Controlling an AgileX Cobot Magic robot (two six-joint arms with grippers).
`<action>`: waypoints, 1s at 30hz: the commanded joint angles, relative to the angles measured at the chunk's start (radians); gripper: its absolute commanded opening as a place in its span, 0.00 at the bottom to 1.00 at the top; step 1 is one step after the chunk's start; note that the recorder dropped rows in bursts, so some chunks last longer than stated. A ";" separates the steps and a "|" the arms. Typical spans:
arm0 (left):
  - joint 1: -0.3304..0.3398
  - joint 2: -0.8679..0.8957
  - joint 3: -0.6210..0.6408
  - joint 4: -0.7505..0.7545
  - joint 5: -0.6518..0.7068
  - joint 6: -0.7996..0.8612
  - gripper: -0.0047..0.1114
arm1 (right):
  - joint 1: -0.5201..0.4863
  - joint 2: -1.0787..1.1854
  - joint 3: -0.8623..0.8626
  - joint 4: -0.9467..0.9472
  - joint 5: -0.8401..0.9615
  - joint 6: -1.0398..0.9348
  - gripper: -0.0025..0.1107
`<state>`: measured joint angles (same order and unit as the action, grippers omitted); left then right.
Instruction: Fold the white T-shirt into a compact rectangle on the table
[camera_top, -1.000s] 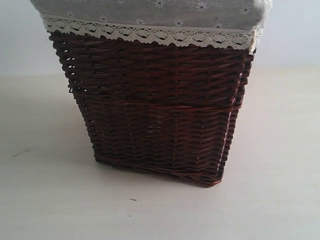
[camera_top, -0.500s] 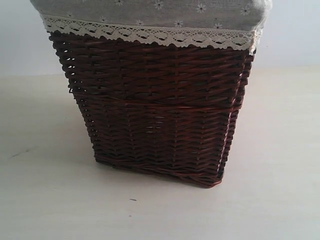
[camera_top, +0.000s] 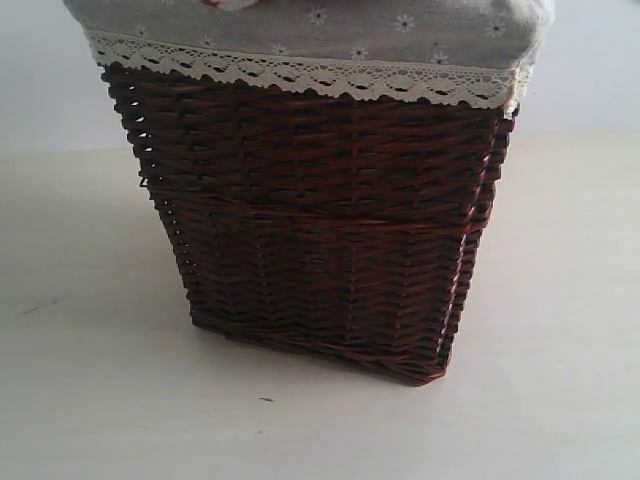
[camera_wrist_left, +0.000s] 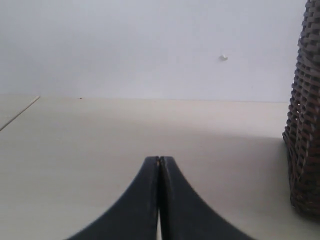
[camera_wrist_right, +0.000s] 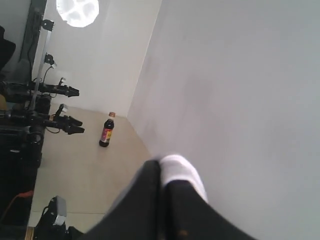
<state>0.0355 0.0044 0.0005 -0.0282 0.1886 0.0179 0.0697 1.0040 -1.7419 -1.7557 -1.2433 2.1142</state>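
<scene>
White T-shirt (camera_wrist_right: 181, 172): only a small fold shows, pinched in my right gripper (camera_wrist_right: 161, 166), jaws pressed together on the cloth, pointing about level along the wall. The rest is hidden, probably hanging into the wicker basket (camera_top: 320, 220), where a white-and-red scrap peeks over the grey liner (camera_top: 420, 30). The basket stands on the table (camera_top: 560, 400), set in from its far edge. Left gripper (camera_wrist_left: 159, 161) is pressed shut, empty, well above the table beside the basket. Risks: the thin pinch slipping under the shirt's weight; cloth snagging liner or wicker and tipping the basket.
</scene>
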 joint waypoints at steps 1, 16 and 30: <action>0.002 -0.004 0.000 -0.069 -0.122 -0.091 0.04 | -0.001 0.017 0.126 0.011 0.022 -0.003 0.02; -0.346 0.011 -0.191 -0.113 -0.189 -0.392 0.04 | -0.001 0.059 0.467 0.011 0.025 -0.157 0.02; -1.255 0.789 -0.351 -0.032 -0.705 -0.072 0.24 | 0.031 0.061 0.643 0.011 0.128 -0.184 0.02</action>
<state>-1.1190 0.6483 -0.3030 -0.0747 -0.3679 -0.1330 0.0840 1.0613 -1.1287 -1.7578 -1.1492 1.9459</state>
